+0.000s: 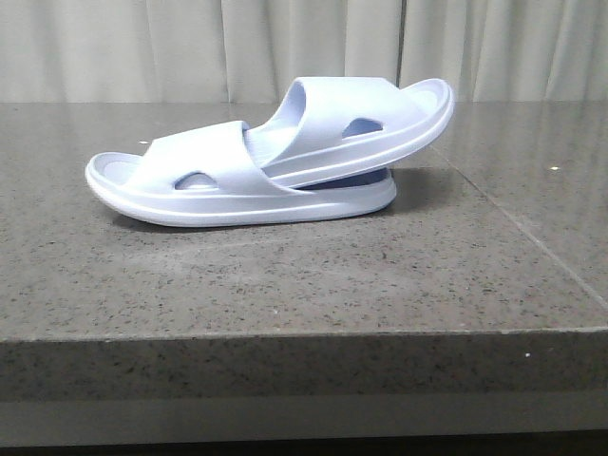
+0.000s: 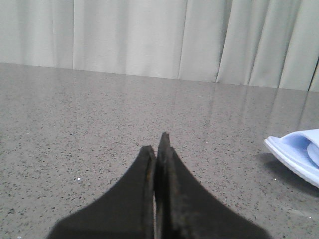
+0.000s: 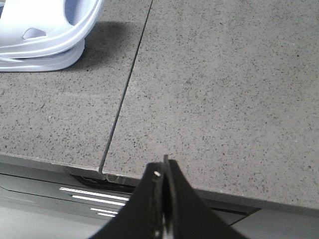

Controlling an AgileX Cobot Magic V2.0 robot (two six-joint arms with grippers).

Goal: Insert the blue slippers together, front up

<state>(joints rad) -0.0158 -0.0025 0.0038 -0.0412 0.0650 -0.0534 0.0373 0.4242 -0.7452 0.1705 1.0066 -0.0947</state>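
Already the blue slippers sat nested near the middle of the grey stone table, one flat on the surface with its toe pointing left, the other pushed under the first one's strap and angled upward so that its far end rose to the right, clear of the lower sole. Judging by the thick moulded foam, the pair would be light and springy, giving a little under pressure and unlikely to break, though the smooth skin could slide between narrow pads. The wide strap or the raised edge of the upper sole looked like the surest places to pinch, since the thick soles themselves seemed too broad for a firm bite. Neither arm touched them: the left gripper hung over bare table well to the left of the pair, its fingers pressed together on nothing, and the right gripper hovered at the table's near edge, well apart from the slippers, likewise closed and empty.
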